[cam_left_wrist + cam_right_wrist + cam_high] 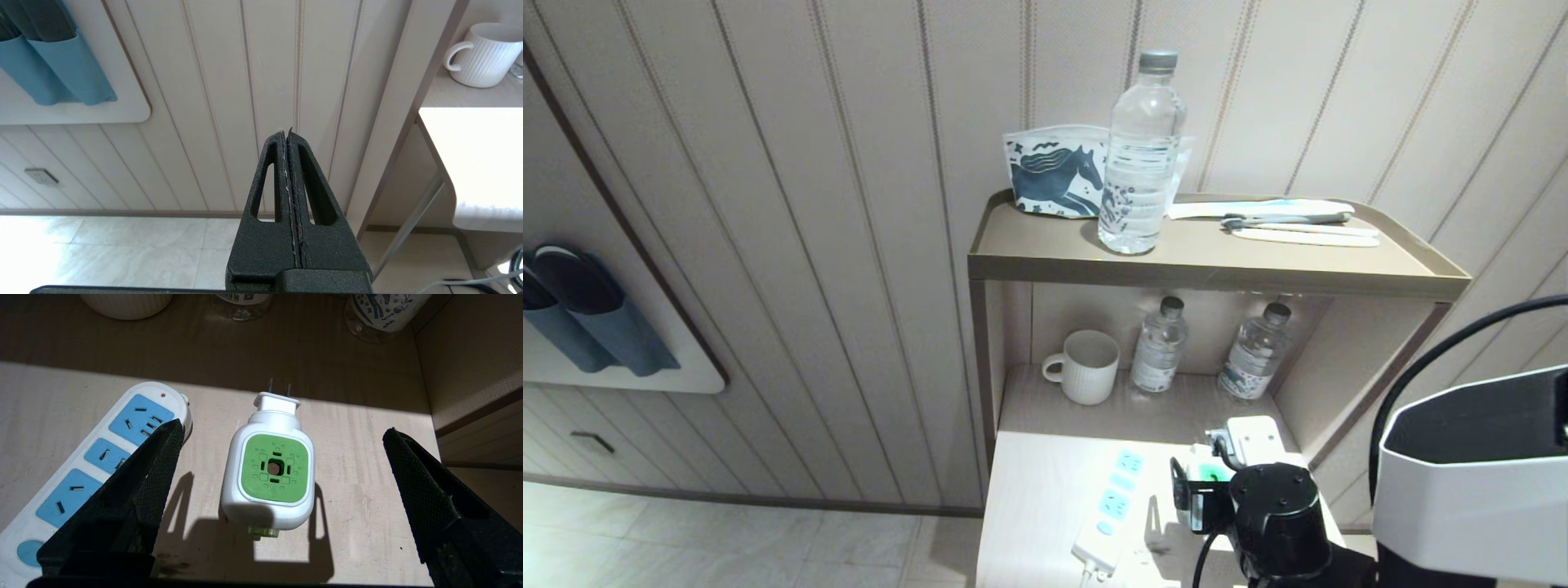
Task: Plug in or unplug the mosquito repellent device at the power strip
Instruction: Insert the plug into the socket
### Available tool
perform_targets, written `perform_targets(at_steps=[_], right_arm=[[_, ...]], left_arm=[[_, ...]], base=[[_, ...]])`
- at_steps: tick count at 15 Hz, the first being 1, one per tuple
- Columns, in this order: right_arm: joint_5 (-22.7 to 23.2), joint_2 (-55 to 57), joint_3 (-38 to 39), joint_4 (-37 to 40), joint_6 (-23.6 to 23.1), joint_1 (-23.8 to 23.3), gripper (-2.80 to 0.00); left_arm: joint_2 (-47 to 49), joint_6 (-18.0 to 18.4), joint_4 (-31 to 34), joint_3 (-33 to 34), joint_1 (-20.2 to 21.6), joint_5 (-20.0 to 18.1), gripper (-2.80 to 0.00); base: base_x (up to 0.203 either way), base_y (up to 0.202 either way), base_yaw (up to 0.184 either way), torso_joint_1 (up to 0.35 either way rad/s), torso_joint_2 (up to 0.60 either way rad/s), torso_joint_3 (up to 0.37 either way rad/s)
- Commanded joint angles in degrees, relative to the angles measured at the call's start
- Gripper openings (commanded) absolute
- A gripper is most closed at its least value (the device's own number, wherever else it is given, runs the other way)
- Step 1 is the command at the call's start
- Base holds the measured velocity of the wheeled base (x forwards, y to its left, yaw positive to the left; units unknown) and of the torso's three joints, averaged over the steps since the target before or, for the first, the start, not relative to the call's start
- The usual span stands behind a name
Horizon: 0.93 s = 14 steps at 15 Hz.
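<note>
Right gripper (282,461): fingers spread wide apart, clamped on nothing; poised over the device with one finger on each side and clear of it. In the head view it sits at lower centre-right of the frame.
Mosquito repellent device (271,473): unplugged, on the pale wood surface, centre of the right wrist frame. Green top panel faces the camera; two bare prongs point toward the shaded back of the shelf. A bit of translucent green body shows at its lower edge.
Power strip (81,473): lies left of the device in the right wrist frame, just beside it, not touching. Pale blue socket faces all vacant; round blue button at lower left.
Left gripper (288,139): fingers pressed together, empty, centre of its own frame, facing the panelled wall (229,81) and away from the work.
Mug (1086,366): white, ribbed, at the back of the lower shelf, centre of the head frame.
Water bottles (1158,345): two small ones right of the mug; a taller one (1139,155) on the top shelf.
</note>
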Motion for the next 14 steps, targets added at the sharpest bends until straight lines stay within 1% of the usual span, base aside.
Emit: perform_targets(at_steps=[1, 6, 11, 14], right_arm=[[-0.18, -0.73, 0.54, -0.53, 0.01, 0.51, 0.0], [-0.09, -0.64, 0.37, -0.53, -0.08, 0.68, 0.0], [-0.09, -0.77, 0.24, -0.53, -0.12, 2.11, 0.0], [-0.18, -1.53, 0.2, -0.62, -0.14, 2.72, 0.0]], left_arm=[[-0.02, 0.05, -0.01, 0.0, 0.03, -0.02, -2.8], [-0.02, 0.04, -0.01, 0.0, 0.06, -0.02, -2.8], [-0.02, 0.04, -0.01, 0.0, -0.02, -0.02, -2.8], [-0.02, 0.04, -0.01, 0.0, 0.07, -0.02, -2.8]], base=[[0.0, 0.0, 0.0, 0.0, 0.0, 0.0], [0.0, 0.0, 0.0, -0.017, 0.04, 0.023], [0.0, 0.0, 0.0, -0.161, 0.35, 0.187], [0.0, 0.0, 0.0, -0.209, 0.46, 0.254]])
